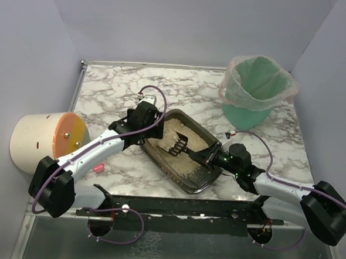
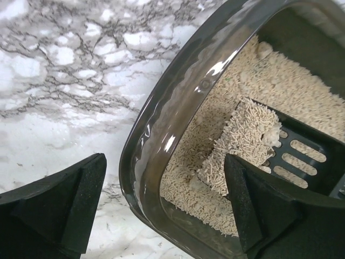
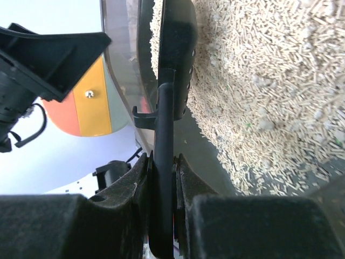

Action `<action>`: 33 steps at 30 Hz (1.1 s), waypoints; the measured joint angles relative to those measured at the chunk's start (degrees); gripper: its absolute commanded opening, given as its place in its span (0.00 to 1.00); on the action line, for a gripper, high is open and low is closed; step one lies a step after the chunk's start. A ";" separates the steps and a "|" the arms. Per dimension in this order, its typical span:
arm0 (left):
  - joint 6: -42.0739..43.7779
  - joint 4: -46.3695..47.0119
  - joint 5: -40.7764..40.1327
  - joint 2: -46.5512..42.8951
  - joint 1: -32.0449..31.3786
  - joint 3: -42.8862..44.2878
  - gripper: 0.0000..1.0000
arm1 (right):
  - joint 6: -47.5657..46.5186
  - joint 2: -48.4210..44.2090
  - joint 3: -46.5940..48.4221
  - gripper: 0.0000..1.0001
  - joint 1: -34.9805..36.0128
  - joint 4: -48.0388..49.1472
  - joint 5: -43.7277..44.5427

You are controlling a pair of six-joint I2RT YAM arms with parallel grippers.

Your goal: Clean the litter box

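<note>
My left gripper [image 2: 164, 186] stands spread wide, with the rim of the litter box [image 2: 178, 91] between its fingers, one outside and one over the litter. I judge it is placed there to steady the tray, though it grips nothing. My right gripper [image 3: 161, 172] is clenched on the handle of the scoop [image 3: 175, 54], whose head reaches ahead of the jaws into the litter. I cannot tell clumps from pellets on it, and the handle's tail is cut off.
</note>
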 measured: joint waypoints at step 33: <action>0.26 2.05 3.08 -11.50 0.00 5.66 0.99 | 6.97 -36.83 -13.68 0.01 -5.84 -2.14 0.92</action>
